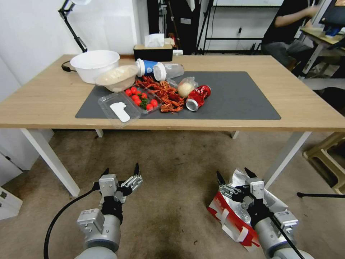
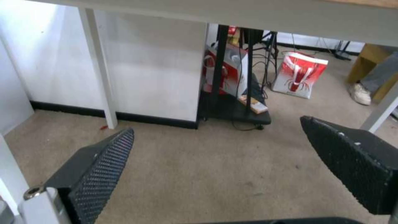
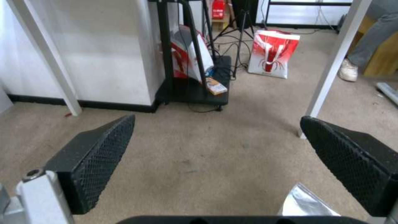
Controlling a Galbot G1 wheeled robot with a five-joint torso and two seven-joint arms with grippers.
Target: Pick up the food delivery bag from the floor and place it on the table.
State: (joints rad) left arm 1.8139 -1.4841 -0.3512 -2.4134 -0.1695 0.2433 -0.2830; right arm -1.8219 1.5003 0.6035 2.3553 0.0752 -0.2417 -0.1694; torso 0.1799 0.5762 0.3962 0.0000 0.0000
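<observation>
The food delivery bag (image 1: 233,216) sits on the floor (image 1: 172,201), in front of the desk (image 1: 54,104) and near its front right leg. It is red and white, with shiny silver foil inside and flat white handles. The right end effector (image 1: 235,176) hangs just above the open top of the bag, and its two black fingers are spread wide apart with nothing between them. In the right wrist view the fingertips (image 3: 104,149) are far apart over the carpet, and a corner of the silver foil (image 3: 304,203) peeks in by one of them. The left end effector (image 1: 120,172) hangs over bare carpet, well apart from the bag, and it is spread open and holds nothing too. On the desk lies a big dark grey mat (image 1: 237,97). On the mat are a pile of red crayfish (image 1: 163,94), a clear box of red tomatoes (image 1: 142,99), a red can (image 1: 197,97) on its side and a tipped blue and white cup (image 1: 151,68). A white bowl (image 1: 94,64) stands on the wood beside the mat.
</observation>
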